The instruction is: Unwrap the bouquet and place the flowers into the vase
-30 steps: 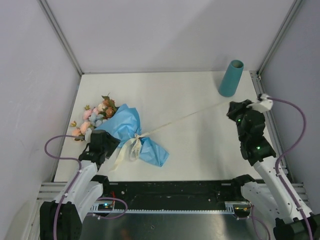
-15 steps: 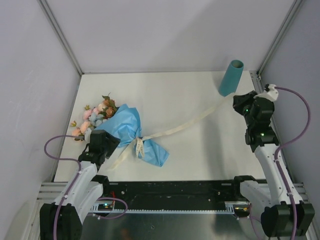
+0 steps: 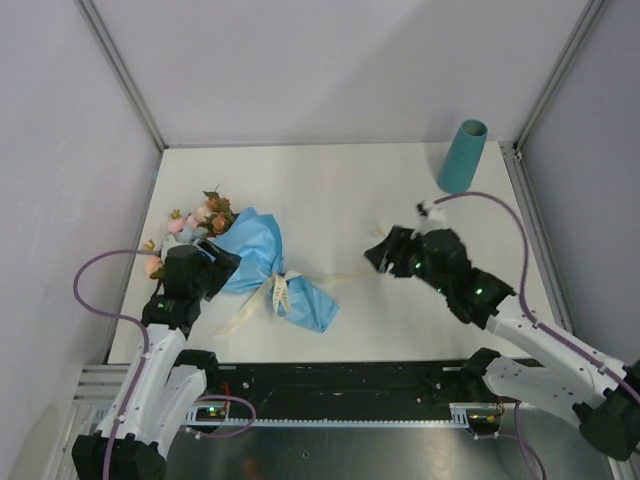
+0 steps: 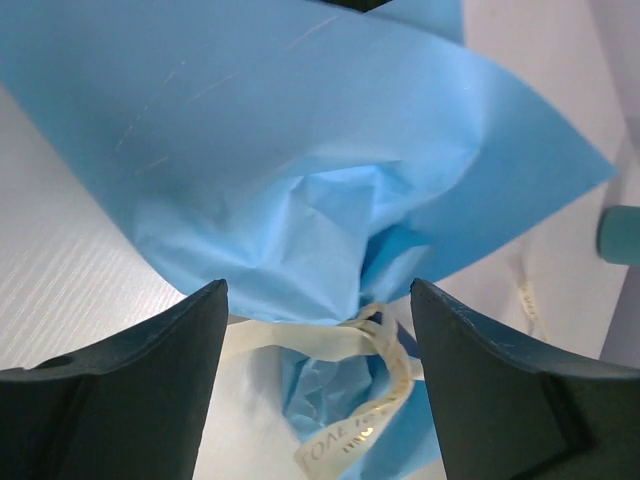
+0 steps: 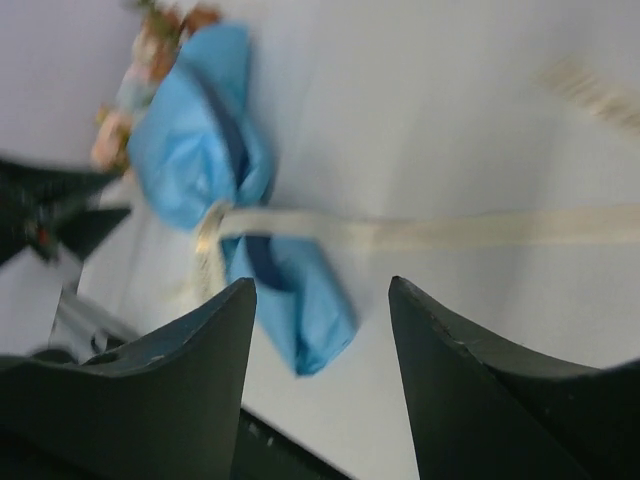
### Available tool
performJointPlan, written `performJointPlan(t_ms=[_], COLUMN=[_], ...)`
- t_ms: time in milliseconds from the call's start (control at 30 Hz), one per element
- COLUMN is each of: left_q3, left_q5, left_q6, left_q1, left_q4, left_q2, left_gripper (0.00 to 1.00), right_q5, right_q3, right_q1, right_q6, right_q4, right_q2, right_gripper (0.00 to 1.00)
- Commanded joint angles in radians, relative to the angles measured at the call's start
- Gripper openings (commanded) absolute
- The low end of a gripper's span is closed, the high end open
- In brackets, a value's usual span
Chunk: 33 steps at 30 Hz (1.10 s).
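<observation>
When looking down from above, shows the bouquet (image 3: 255,265) lying wrapped at the table's (image 3: 340,200) left, the vase (image 3: 462,157) standing in the far right corner. From the left wrist, finds the left gripper (image 4: 318,300) spread wide before the blue paper (image 4: 300,150), gripping nothing. From the right wrist, finds the right gripper (image 5: 320,285) wide and empty, the cream ribbon (image 5: 450,230) lying beyond.

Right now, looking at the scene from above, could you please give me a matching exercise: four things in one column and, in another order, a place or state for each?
Things:
1. vase
2. flowers
3. ribbon
4. right hand

Places or states:
A. open, holding nothing
B. stands at the far right corner of the table
C. on the left side, poking out of the blue paper
D. cream, around the blue paper

Pairs: 1-B, 2-C, 3-D, 4-A.
</observation>
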Motion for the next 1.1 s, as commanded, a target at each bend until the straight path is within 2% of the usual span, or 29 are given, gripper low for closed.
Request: performJointPlan(t_ms=[0, 167, 400, 667, 867, 1067], left_q3=[0.093, 0.124, 0.059, 0.012, -0.005, -0.017], left_q5=[-0.009, -0.029, 0.003, 0.017, 0.009, -0.005], left_q6=[0.079, 0.105, 0.078, 0.02, -0.009, -0.034], left_q1=[0.008, 0.009, 0.012, 0.048, 0.07, 0.07], left_q4=[-0.083, -0.139, -0.152, -0.153, -0.151, -0.147], left_q2=[-0.037, -0.032, 0.028, 0.076, 0.079, 0.101], left_gripper=[0.79, 0.8, 0.8, 0.78, 0.77, 0.77], right_q5=[0.143, 0.181, 0.203, 0.237, 0.262, 0.35], right_q3=[-0.058, -0.057, 0.084, 0.26, 0.329, 0.388], right_q1=[0.27, 0.465, 0.564, 0.662, 0.677, 0.678], right_q6=[0.02, -0.059, -0.052, -0.244, -0.249, -0.228], right_q4=[0.221, 0.46, 0.541, 0.511, 0.47, 0.37], right_q2=[0.067, 0.271, 0.578, 0.784, 0.878, 0.942], right_gripper=[0.6, 0.59, 0.59, 0.54, 0.53, 0.51])
